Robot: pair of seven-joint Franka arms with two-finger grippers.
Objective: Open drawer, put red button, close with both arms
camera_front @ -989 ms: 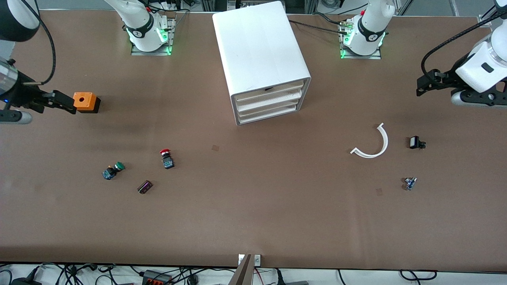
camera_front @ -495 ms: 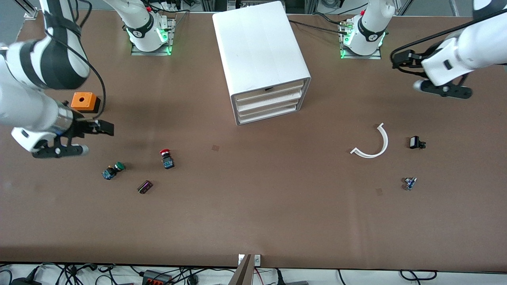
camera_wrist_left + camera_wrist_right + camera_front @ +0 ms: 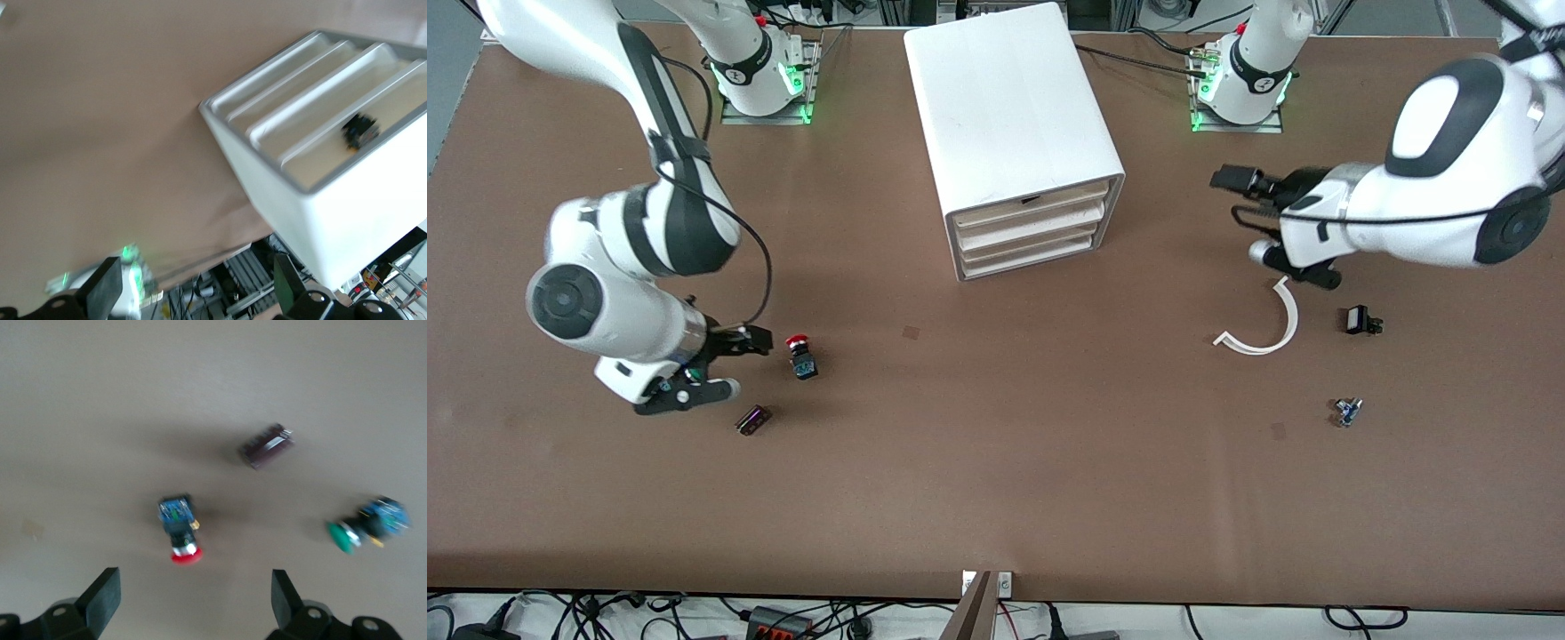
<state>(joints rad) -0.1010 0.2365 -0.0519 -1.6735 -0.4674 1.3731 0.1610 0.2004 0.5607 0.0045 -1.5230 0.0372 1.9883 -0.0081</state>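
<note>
Right wrist view: the right gripper (image 3: 190, 600) hangs spread and empty over the table, the red button (image 3: 179, 527) lying on its side well below its fingertips. Left gripper (image 3: 193, 293), also spread, faces the shut drawer (image 3: 1032, 220).

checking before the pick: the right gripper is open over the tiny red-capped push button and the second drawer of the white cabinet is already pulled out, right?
Not quite. The front view shows the wide white second drawer flush with the other drawers of the white cabinet, not pulled out. The rest holds: in the right wrist view the right gripper is open over the tiny red-capped push button.
</note>
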